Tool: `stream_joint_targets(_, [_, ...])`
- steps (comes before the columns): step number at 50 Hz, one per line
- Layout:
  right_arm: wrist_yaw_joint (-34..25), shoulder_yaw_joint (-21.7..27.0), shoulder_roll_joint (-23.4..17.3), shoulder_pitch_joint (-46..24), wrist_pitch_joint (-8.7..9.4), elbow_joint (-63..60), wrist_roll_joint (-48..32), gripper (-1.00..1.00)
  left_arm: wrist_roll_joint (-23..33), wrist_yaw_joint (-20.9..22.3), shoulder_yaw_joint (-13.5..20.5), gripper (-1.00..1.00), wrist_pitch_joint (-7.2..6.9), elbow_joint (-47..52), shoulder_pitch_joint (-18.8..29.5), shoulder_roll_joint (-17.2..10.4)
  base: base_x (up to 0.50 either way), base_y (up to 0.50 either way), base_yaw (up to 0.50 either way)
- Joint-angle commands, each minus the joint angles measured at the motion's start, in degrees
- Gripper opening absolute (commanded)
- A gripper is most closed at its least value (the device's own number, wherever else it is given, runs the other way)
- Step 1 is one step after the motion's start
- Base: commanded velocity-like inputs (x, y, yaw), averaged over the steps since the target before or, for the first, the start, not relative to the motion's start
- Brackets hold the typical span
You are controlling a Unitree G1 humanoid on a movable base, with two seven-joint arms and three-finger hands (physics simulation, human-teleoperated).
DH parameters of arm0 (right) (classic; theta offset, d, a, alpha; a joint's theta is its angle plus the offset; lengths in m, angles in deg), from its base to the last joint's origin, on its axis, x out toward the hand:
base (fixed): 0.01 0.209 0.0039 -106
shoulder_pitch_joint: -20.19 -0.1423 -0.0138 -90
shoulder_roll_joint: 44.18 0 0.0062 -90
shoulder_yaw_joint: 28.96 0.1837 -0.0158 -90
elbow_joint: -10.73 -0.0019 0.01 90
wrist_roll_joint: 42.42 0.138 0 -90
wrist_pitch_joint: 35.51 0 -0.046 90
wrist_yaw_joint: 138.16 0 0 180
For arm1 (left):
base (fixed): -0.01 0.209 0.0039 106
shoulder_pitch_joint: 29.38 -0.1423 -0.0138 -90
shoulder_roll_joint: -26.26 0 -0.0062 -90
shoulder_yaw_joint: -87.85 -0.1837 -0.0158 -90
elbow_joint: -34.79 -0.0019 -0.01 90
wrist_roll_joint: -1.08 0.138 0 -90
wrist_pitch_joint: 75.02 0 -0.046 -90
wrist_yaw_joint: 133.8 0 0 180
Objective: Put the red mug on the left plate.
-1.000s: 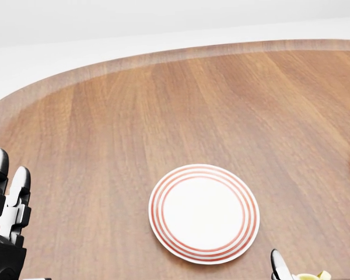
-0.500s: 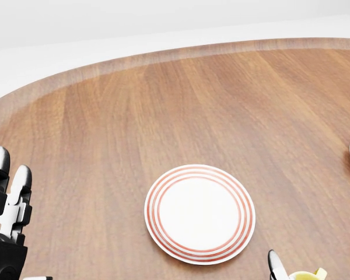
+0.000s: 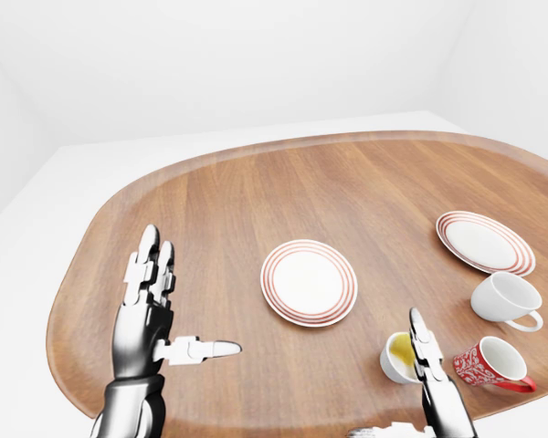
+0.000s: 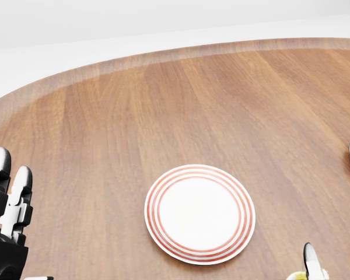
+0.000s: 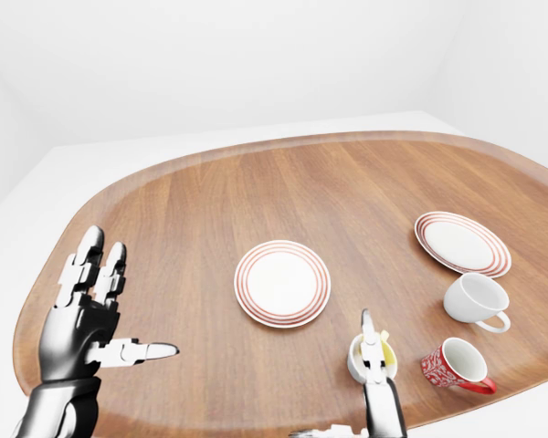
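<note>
Red mug [image 3: 487,362] not yet grasped; stood upright near table [image 3: 347,182] edge at lower right of left-eye view, mouth up, long axis roughly vertical, handle toward edge. Right hand [image 3: 431,370] raised just left of it, beside yellow cup [image 3: 399,357]; finger spread not discernible. Shifted rightward in head view since half a second ago, so likely closing on mug. Left hand [image 3: 151,306] open, empty. Left plate [image 3: 309,282] bare, awaiting mug.
</note>
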Motion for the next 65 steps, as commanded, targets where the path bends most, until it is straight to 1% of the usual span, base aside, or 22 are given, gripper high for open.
stream_joint_targets(1, [7.34, 7.08, 12.00, -2.10, 7.49, -0.03, -20.58, 1.00, 0.21, -0.38, -0.28, 1.00, 0.06, -0.54, 0.21, -0.10, 0.00, 0.00, 0.00])
stream_joint_targets(2, [8.09, 6.76, 12.81, -2.81, 9.99, 0.36, -22.77, 1.00, 0.17, -0.46, -0.22, 1.00, 0.09, -0.65, 0.21, -0.10, 0.00, 0.00, 0.00])
stream_joint_targets(3, [8.95, 6.62, 13.19, -3.26, 9.99, 0.62, -24.08, 1.00, 0.11, -0.45, -0.21, 1.00, 0.20, -0.75, 0.17, -0.11, 0.00, 0.00, 0.00])
stream_joint_targets(4, [6.58, 7.76, 13.06, -5.10, 9.99, -1.89, -25.84, 1.00, 0.10, -0.46, -0.21, 1.00, 0.33, -0.81, 0.11, -0.12, 0.00, 0.00, 0.00])
stream_joint_targets(5, [-12.49, 16.22, 9.53, -18.01, 9.99, -13.87, -30.06, 1.00, 0.13, -0.45, -0.24, 1.00, 0.49, -0.83, 0.07, -0.13, 0.00, 0.00, 0.00])
stream_joint_targets(6, [-19.79, 18.53, 8.90, -23.20, 9.99, -15.70, -36.01, 1.00, 0.21, -0.45, -0.36, 1.00, 0.56, -0.70, -0.01, -0.13, 0.00, 0.00, 0.00])
stream_joint_targets(7, [-24.80, 24.81, 9.12, -25.11, 9.99, -16.89, -34.43, 1.00, 0.37, -0.50, -0.51, 1.00, 0.56, -0.54, -0.06, -0.14, 0.00, 0.00, 0.00])
stream_joint_targets(9, [-36.12, 32.07, 9.15, -28.73, 9.99, -19.09, -37.87, 1.00, 0.86, -0.78, -0.99, 1.00, 0.18, -0.27, 0.10, -0.18, 0.00, 0.00, 0.00])
stream_joint_targets(11, [-41.98, 36.07, 11.15, -30.72, 9.99, -19.16, -42.41, 1.00, 1.10, -1.05, -1.32, 1.00, 0.00, -0.21, 0.26, -0.31, 0.00, 0.00, 0.00])
stream_joint_targets(14, [-49.99, 41.02, 10.55, -32.96, 9.99, -17.56, -47.16, 1.00, 1.43, -1.63, -1.79, 1.00, -0.64, 0.16, 0.68, -0.51, 0.00, 0.00, 0.00])
stream_joint_targets(18, [-49.99, 43.04, 10.47, -35.76, 9.99, -12.98, -53.50, 1.00, 1.46, -2.21, -1.91, 1.00, -1.86, 0.57, 1.48, -0.80, 0.00, 0.00, 0.00])
stream_joint_targets(20, [-49.99, 44.06, 8.59, -37.68, 9.99, -8.61, -56.96, 1.00, 1.65, -2.53, -2.02, 1.00, -2.64, 0.73, 2.13, -0.92, 0.00, 0.00, 0.00])
stream_joint_targets(26, [-49.99, 48.91, 3.88, -39.82, 9.99, -1.82, -55.52, 1.00, 2.29, -3.34, -2.63, 1.00, -4.18, 0.91, 3.42, -1.26, 0.00, 0.00, 0.00])
stream_joint_targets(27, [-49.99, 50.25, 2.59, -38.26, 9.99, 1.33, -55.44, 1.00, 2.57, -3.67, -2.85, 1.00, -5.00, 1.14, 4.01, -1.31, 0.00, 0.00, 0.00])
stream_joint_targets(31, [-49.99, 54.07, 1.97, -37.86, 9.99, 4.67, -55.21, 1.00, 2.91, -4.24, -3.28, 1.00, -6.04, 1.32, 4.74, -1.57, 0.00, 0.00, 0.00])
stream_joint_targets(34, [-49.99, 58.35, 0.55, -37.40, 9.99, 5.96, -52.94, 1.00, 3.22, -4.56, -3.78, 1.00, -6.13, 1.29, 4.91, -1.69, 0.00, 0.00, 0.00])
stream_joint_targets(38, [-49.99, 60.92, -0.86, -37.97, 9.99, 8.08, -50.99, 1.00, 3.40, -4.84, -4.19, 1.00, -6.14, 1.05, 5.00, -1.89, 0.00, 0.00, 0.00])
stream_joint_targets(39, [-49.99, 61.30, -1.73, -38.17, 9.99, 10.10, -50.71, 1.00, 3.51, -4.91, -4.31, 1.00, -6.66, 1.10, 5.23, -1.96, 0.00, 0.00, 0.00])
stream_joint_targets(47, [-49.99, 61.97, -6.28, -39.86, 9.99, 18.63, -49.63, 1.00, 3.88, -5.32, -4.64, 1.00, -6.95, 1.07, 5.49, -2.17, 0.00, 0.00, 0.00])
stream_joint_targets(55, [-49.99, 62.30, -8.13, -39.50, 9.99, 25.16, -47.44, 1.00, 4.27, -5.49, -5.14, 1.00, -6.72, 0.92, 5.40, -2.26, 0.00, 0.00, 0.00])
stream_joint_targets(59, [-49.99, 62.03, -8.99, -39.24, 9.99, 29.29, -44.88, 1.00, 4.51, -5.80, -5.43, 1.00, -7.30, 0.92, 5.83, -2.30, 0.00, 0.00, 0.00])
stream_joint_targets(65, [-49.99, 61.77, -11.38, -39.95, 9.99, 32.28, -42.40, 1.00, 4.38, -6.65, -4.93, 1.00, -6.45, -0.28, 5.39, -2.14, 0.00, 0.00, 0.00])
